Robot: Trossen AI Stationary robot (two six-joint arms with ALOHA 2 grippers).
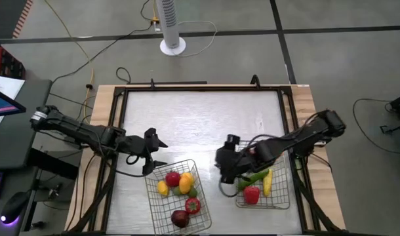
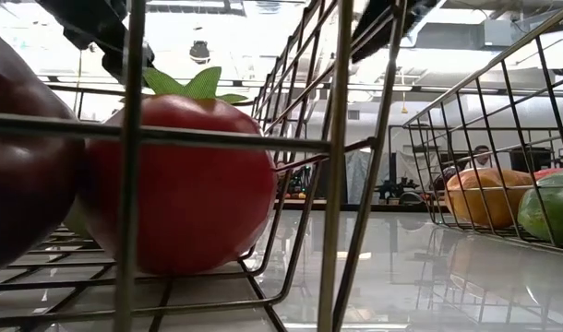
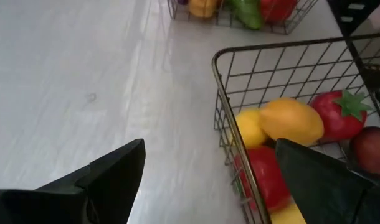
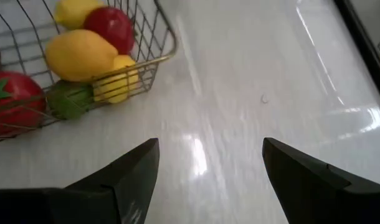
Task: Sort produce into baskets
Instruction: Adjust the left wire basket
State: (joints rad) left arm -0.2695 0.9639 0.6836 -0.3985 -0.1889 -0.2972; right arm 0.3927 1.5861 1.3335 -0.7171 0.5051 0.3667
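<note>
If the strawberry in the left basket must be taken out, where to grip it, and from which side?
Grip the strawberry across its red body, coming straight down from above. The left basket has wire walls on every side, and a maroon piece and a green piece lie close beside it, so only the open top gives the fingers room.
</note>
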